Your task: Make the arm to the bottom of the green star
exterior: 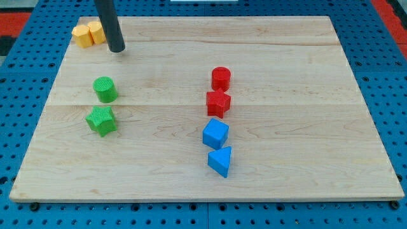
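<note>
My tip (117, 49) waits near the desk's (286, 38) top-left corner.
The green star (101, 121) looks light, rigid, slide-prone; my end effector, a bare rod, holds nothing.

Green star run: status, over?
My tip near the view's top left, beside the yellow blocks. Green star far below it. Green cylinder sits between, in the way.

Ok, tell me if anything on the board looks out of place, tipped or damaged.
Nothing stands out. The green star, green cylinder, red cylinder, red block, blue cube, blue triangular block and two yellow blocks all sit flat and whole. My tip rests beside the yellow pair.
</note>
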`<move>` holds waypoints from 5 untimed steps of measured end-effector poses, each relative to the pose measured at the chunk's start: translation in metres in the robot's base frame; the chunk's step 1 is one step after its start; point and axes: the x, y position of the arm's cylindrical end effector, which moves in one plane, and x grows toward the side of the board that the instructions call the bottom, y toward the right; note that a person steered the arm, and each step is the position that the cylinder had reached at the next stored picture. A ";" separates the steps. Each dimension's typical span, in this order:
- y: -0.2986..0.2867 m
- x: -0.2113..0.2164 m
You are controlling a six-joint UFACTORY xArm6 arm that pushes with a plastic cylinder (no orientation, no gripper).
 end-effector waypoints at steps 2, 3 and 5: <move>0.055 0.061; 0.095 0.144; -0.034 0.243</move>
